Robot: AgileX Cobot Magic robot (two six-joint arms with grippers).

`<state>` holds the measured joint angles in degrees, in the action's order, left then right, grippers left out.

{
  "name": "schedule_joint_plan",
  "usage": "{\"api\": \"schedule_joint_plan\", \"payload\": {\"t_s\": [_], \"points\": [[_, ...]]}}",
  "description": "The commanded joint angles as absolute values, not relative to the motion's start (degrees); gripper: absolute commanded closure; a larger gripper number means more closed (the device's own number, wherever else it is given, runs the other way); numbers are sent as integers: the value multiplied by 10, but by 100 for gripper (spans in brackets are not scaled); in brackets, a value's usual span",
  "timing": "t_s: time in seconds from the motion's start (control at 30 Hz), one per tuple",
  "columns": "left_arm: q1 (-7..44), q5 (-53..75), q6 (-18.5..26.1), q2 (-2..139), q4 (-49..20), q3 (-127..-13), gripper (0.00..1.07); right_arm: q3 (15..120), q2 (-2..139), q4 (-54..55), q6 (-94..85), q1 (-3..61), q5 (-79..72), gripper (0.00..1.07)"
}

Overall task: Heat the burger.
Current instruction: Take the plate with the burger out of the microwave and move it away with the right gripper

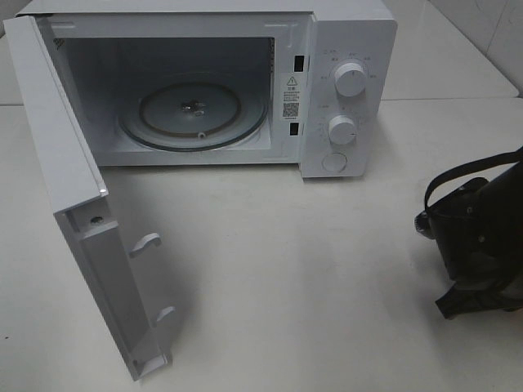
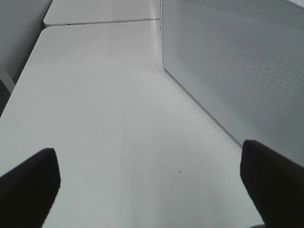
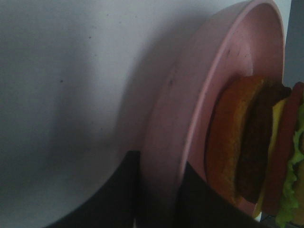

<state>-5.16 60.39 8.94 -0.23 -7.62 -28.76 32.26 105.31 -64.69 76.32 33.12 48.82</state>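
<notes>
burger [image 3: 259,147] cut off at frame edge, plate [image 3: 190,128] blurred

Microwave [image 1: 245,82] at table's [image 1: 310,278] rear, door [image 1: 65,188] open leftward, burger [image 3: 259,147] on plate [image 3: 190,142]

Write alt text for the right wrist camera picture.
A pink plate carrying the burger fills the view, its rim gripped between the dark fingers of the right tool above a white table.
</notes>
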Motion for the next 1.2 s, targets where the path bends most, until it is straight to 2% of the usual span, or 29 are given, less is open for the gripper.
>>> {"api": "schedule_joint_plan", "payload": {"t_s": [0.03, 0.23, 0.33, 0.4, 0.5, 0.57, 0.73, 0.97, 1.2], "points": [[-54, 596, 88, -14, -81, -286, 9, 324, 1053, -685, 775, 310, 524, 90], [-54, 596, 88, -14, -81, -286, 9, 324, 1053, -685, 771, 300, 497, 88], [-54, 596, 88, -14, -81, -286, 9, 324, 1053, -684, 748, 300, 480, 83], [-54, 596, 88, -14, -81, -286, 9, 324, 1053, -670, 719, 300, 470, 73], [-54, 596, 88, -14, -81, -286, 9, 324, 1053, -662, 709, 300, 464, 69], [-54, 596, 88, -14, -81, -286, 9, 324, 1053, -637, 672, 301, 441, 56], [-54, 596, 88, -14, -81, -286, 9, 324, 1036, -607, 645, 302, 427, 46], [-54, 596, 88, -14, -81, -286, 9, 324, 973, -588, 631, 302, 423, 40], [-54, 596, 88, -14, -81, -286, 9, 324, 889, -526, 556, 302, 403, 37]]}}
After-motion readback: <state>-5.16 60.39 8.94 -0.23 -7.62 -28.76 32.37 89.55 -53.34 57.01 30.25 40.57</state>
